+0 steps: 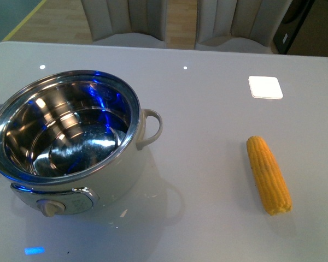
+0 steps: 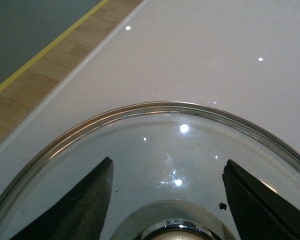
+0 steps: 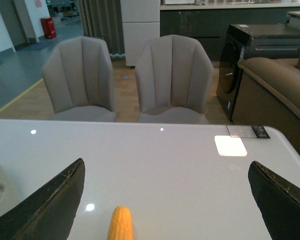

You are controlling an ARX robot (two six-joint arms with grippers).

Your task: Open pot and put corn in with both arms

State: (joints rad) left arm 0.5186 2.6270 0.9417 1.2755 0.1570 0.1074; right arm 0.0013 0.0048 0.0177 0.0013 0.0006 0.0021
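Already the pot is seen lidless at approx 9 o'clock of the table in the front view, its steel inside bare and empty and its dial turned toward 6 o'clock, so the opening step is judged done. The corn is found lying flat on the table at approx 4 o'clock, well apart from the pot, tapered end toward 12, not gripped. Pick-up and drop into the pot are judged yet to be done, i.e. roughly halfway. Neither arm is shown in the front view, nor is the lid. That is supplied only by the left wrist view, where the glass lid is seen under the left gripper, its fingers standing apart either side of the knob. The knob is being let go, the gripper opening, & the lid is set down on the table. By the right wrist view the right gripper is shown spread wide w/ nothing held, one end of the corn lying btwn its fingers but untouched, w/ chairs beyond the table's far edge. The pot's inside isn't seen from there.
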